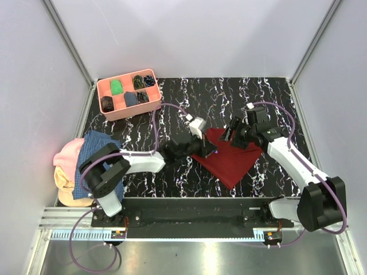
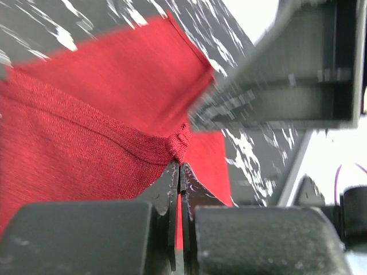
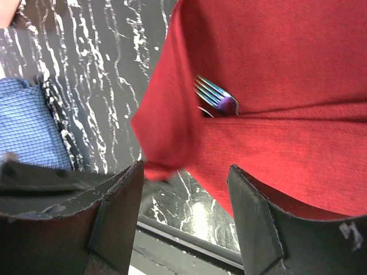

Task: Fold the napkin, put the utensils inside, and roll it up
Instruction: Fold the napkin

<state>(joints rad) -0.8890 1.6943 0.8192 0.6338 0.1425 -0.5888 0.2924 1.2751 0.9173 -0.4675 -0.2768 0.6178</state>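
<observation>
The napkin point(image 1: 232, 160) lies on the table point(image 1: 189, 97), a fork point(image 3: 213, 93) inside its fold, a tray point(image 1: 137, 110) far left.

Fork point(image 3: 213, 95) mostly hidden under napkin point(image 3: 287, 57) fold, napkin cropped at frame edges

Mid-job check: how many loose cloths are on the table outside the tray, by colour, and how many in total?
dark red napkin: 1
blue checked cloth: 1
pink cloth: 1
yellow-tan cloth: 1
Total: 4
</observation>
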